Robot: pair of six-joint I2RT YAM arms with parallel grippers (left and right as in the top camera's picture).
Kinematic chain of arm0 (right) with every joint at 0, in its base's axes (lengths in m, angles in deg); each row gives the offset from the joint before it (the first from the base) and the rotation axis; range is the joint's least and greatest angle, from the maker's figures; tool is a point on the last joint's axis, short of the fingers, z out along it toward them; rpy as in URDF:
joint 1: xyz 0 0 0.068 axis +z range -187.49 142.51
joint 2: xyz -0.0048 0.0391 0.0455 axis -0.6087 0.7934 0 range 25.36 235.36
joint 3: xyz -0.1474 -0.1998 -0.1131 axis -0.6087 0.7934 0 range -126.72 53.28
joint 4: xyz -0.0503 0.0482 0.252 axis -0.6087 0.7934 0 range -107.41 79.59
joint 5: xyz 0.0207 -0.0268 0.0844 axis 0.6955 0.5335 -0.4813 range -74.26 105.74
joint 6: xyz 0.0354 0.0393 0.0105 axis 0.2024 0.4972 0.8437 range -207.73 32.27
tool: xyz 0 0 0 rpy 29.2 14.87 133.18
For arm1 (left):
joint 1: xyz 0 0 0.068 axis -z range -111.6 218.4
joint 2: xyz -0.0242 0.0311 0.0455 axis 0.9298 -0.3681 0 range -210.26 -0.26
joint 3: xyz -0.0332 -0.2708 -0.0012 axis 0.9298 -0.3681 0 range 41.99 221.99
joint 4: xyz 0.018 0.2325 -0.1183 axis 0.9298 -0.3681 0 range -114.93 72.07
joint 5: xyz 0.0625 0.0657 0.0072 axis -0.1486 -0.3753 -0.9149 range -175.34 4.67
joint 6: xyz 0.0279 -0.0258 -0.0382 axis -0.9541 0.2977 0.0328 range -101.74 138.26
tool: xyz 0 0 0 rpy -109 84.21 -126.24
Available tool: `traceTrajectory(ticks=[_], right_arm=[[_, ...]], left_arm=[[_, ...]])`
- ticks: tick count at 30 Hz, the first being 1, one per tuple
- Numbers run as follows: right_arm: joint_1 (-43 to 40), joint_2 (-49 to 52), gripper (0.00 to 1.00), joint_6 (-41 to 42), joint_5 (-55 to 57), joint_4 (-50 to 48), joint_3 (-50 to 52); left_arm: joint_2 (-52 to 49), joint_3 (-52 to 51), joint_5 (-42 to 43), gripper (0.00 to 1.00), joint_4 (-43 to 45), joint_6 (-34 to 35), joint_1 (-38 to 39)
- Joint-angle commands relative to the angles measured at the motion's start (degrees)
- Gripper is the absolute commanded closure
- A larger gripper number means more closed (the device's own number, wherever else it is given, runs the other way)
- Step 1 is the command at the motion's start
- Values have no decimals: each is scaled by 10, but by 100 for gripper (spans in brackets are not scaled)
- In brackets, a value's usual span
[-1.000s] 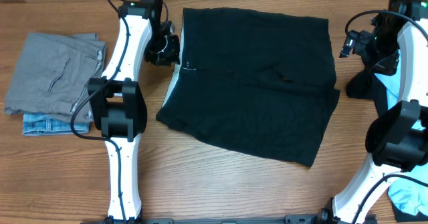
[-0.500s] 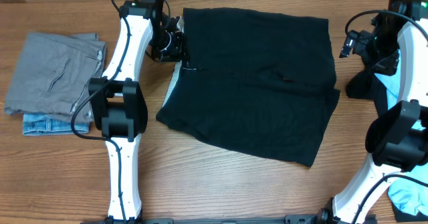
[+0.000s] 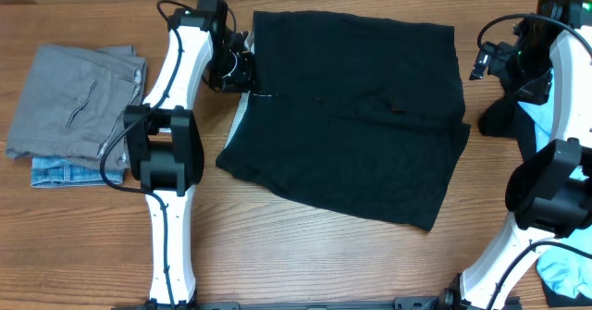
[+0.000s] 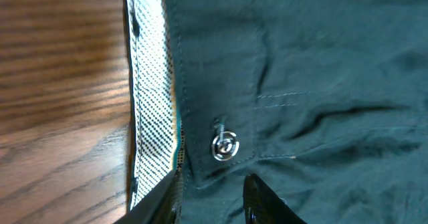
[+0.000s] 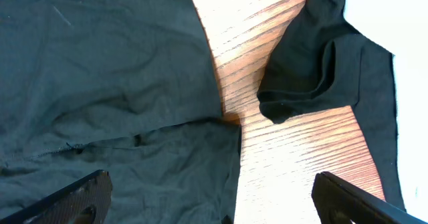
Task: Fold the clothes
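A large black garment (image 3: 351, 106) lies spread flat across the middle of the table. My left gripper (image 3: 239, 68) is at its left edge, low over the waistband. In the left wrist view a metal button (image 4: 224, 146) and white dotted lining (image 4: 150, 103) show. The left gripper (image 4: 214, 200) stands partly open, one finger over the lining and one over black cloth, with flat fabric between them. My right gripper (image 3: 486, 60) hangs wide open above the garment's right edge (image 5: 134, 83), its fingertips (image 5: 87, 197) far apart and holding nothing.
Folded grey trousers (image 3: 74, 102) rest on a denim piece (image 3: 65, 171) at the far left. A second dark piece (image 5: 321, 70) lies on light blue cloth (image 3: 536, 116) by the right gripper. A light blue T-shirt (image 3: 564, 273) shows at the bottom right corner.
My left gripper has moved slightly right at the garment's waistband edge. The right arm and the garment have not moved.
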Motion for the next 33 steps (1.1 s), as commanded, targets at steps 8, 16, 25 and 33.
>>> traceTrajectory(ticks=[8,16,25,33], right_arm=[[-2,-3,0,0,-5,-2,-11],[-2,-3,0,0,-5,-2,-11],[-2,-3,0,0,-5,-2,-11],[-2,-3,0,0,-5,-2,-11]], left_arm=[[7,-20,9,66,15,-11,1],[7,-54,9,67,41,-3,2],[7,-46,39,96,38,7,0],[7,26,38,96,-21,-3,0]])
